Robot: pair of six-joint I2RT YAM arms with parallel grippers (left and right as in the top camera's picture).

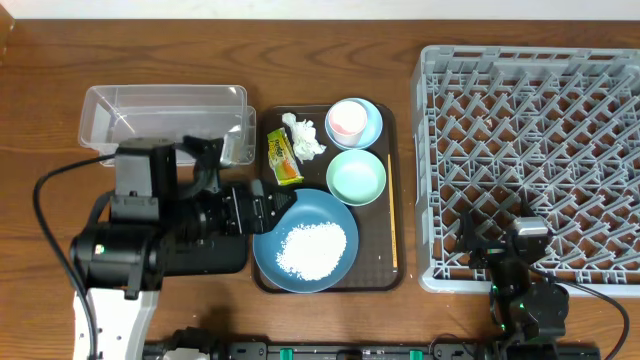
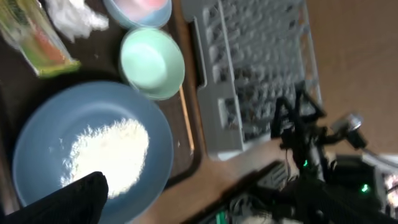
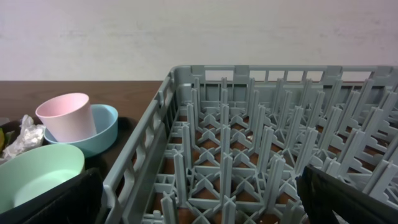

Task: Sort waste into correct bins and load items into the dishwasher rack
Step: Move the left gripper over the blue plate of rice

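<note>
The large blue bowl holds the heap of rice on a dark brown tray. My left gripper is open at the bowl's left rim; one finger hangs over the bowl. The mint-green bowl, the pink cup in the light-blue bowl, the tissue, the wrapper and the chopstick lie on the same tray. The clear tub is at the far left. My right gripper is open and empty over the grey rack's near-left corner.
A dark flat shape under my left arm may be the black tray; most of it is hidden. The left arm's body covers the table's near left. A black cable loops at the far left.
</note>
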